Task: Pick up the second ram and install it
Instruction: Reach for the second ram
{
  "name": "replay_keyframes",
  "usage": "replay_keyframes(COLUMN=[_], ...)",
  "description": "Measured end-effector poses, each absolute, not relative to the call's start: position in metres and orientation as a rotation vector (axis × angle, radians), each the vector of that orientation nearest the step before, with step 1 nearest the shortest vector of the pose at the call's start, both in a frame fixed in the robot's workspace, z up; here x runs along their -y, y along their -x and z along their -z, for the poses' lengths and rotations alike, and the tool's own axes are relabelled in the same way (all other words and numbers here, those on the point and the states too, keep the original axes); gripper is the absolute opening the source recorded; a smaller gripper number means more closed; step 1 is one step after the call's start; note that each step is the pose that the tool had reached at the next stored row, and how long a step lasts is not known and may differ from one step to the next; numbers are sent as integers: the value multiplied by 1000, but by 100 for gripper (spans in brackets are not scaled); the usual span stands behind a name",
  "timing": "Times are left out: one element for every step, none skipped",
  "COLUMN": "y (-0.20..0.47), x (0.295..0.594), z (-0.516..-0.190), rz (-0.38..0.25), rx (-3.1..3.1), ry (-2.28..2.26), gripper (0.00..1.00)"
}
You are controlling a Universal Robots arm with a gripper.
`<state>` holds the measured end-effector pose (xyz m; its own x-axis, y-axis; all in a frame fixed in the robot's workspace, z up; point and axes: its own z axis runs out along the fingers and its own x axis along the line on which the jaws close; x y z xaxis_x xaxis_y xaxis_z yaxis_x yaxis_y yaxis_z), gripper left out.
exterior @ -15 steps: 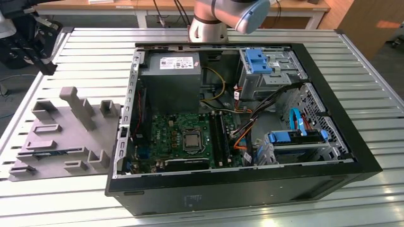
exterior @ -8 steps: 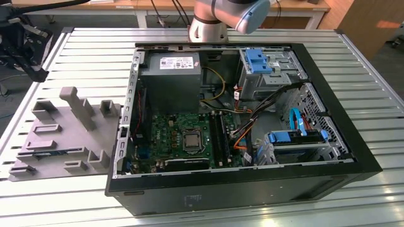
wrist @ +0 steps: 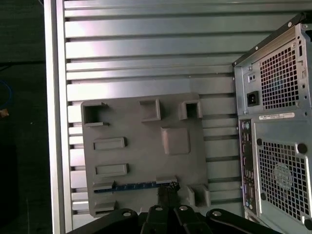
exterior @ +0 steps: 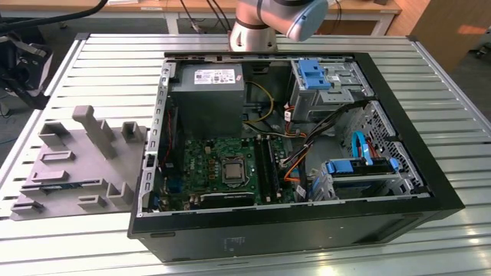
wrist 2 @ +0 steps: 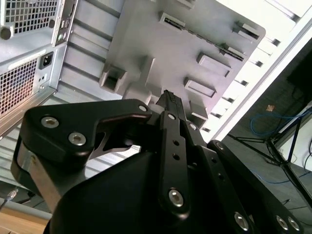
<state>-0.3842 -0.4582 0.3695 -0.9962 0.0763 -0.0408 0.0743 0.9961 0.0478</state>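
The second ram (wrist: 131,185) is a slim blue stick lying in a groove of the grey fixture (wrist: 146,161). In the exterior view the second ram (exterior: 68,186) shows as a thin bluish strip near the front of that fixture (exterior: 77,161), at the exterior view's left of the open computer case (exterior: 429,195). My gripper (wrist: 168,188) hangs well above the fixture, its dark fingers together with nothing between them, not yet lined up over the stick. In the second wrist view the gripper (wrist 2: 169,97) points down at the fixture (wrist 2: 161,53).
The green motherboard (exterior: 218,167) lies inside the case with long black slot strips (exterior: 265,167) beside the processor. A power supply (exterior: 206,92), drive cages and cables fill the rest. The case's rear panel (wrist: 278,126) stands beside the fixture on the slatted metal table (wrist: 146,48).
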Motion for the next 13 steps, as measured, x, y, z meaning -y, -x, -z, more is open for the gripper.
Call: replay_keyframes(y=[385, 386, 387, 388, 389, 389, 389, 389, 389, 389, 389, 389, 390], x=[459, 460, 462, 462, 463, 463, 463, 463, 463, 463, 463, 463, 463], z=[-369, -367, -366, -365, -365, -364, -364, -364, -364, -364, -364, -364, -364], rz=[-71, -72, -72, -72, -72, -72, -72, -72, -72, -72, -72, -71, -71], rx=[-3096, -3096, -3096, -3096, -3096, -3096, -3096, -3096, -3096, -3096, -3096, -3096, -3096], ry=[-117, -117, -117, -117, -117, -117, -117, -117, -117, -117, -117, -117, -117], gripper=[11, 11, 11, 11, 11, 11, 11, 11, 11, 11, 11, 11, 11])
